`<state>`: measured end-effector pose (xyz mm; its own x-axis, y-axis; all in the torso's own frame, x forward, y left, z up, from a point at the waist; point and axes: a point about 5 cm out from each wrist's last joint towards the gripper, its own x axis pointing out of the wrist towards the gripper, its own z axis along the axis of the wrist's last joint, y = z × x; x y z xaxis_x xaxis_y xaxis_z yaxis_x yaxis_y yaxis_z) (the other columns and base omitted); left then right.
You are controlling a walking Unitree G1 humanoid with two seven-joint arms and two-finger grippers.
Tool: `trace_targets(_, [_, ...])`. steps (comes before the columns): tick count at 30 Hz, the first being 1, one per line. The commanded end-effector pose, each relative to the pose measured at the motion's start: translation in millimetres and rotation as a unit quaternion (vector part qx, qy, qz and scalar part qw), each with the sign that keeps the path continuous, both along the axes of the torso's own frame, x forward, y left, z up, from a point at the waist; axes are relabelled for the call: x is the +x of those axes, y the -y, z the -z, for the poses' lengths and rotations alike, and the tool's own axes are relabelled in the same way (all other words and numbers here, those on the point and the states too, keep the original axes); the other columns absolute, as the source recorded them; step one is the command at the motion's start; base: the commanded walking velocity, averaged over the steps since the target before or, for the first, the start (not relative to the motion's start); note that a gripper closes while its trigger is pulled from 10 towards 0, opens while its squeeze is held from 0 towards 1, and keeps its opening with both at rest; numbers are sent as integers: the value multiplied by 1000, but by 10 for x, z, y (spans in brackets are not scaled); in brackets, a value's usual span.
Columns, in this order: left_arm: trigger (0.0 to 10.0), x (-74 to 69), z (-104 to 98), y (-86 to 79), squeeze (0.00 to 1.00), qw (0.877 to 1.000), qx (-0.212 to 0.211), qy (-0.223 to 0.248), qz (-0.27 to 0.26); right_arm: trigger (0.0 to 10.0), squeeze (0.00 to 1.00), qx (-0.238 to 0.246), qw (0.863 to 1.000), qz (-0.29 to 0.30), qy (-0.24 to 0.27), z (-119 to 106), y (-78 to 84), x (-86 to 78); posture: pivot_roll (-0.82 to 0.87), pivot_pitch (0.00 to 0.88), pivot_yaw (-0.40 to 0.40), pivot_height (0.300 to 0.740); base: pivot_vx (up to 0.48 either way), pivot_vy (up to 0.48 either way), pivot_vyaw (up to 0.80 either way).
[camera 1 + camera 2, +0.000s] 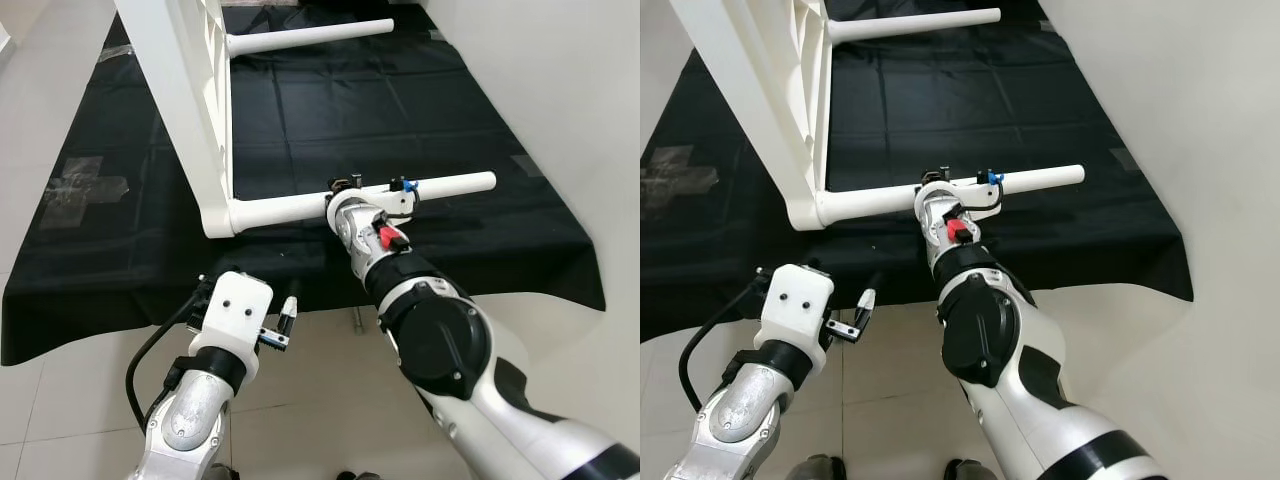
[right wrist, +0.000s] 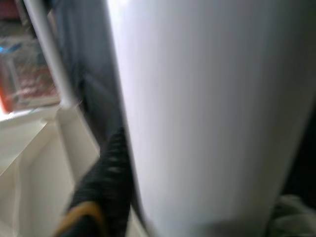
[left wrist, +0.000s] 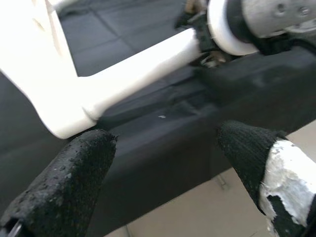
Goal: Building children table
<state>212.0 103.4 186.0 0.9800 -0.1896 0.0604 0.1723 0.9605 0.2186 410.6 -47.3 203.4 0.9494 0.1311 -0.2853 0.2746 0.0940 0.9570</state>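
Right hand (image 1: 352, 192): closed around the near table leg (image 1: 300, 208), probably to turn or seat it in its corner socket.
Left hand (image 1: 283, 322): open and empty, hovering near the cloth edge.
Table top (image 1: 170, 90): stands on edge on the black cloth (image 1: 330, 110), giving access to both legs.
Far leg (image 1: 310, 37): fitted at the upper corner.

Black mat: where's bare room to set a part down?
Bare mat between the upper leg and lower leg; also right of the lower leg's tip. Crowded at the near edge, where the right end effector grips that leg.
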Motion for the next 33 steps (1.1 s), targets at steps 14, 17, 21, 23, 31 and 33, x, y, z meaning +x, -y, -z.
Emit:
trace_targets(14, [10000,-14,31,19,0,1000,3,-7,-1,10000,0,-11,998,-57,-5,140,-178,-78,147,142,-82,740,0,0,0])
trace_targets(17, [10000,-7,21,18,0,1000,2,-4,-4,10000,0,-46,996,-68,-19,336,6,-101,146,135,-87,740,0,0,0])
trace_targets(21, [10000,-4,18,9,0,1000,2,-2,-6,10000,0,-69,995,-73,-13,409,202,-117,140,132,-85,740,0,0,0])
trace_targets(23, [10000,7,25,-13,0,1000,2,-2,-8,10000,0,-98,991,-92,9,471,551,-302,117,132,-72,740,0,0,0])
trace_targets(31, [10000,31,35,8,0,1000,0,-2,-7,10000,0,-122,968,-188,110,388,719,-778,103,125,-65,740,0,0,0])
trace_targets(33, [10000,45,28,8,0,1000,0,-1,-8,10000,0,-195,942,-221,161,385,770,-971,109,122,-65,740,0,0,0])
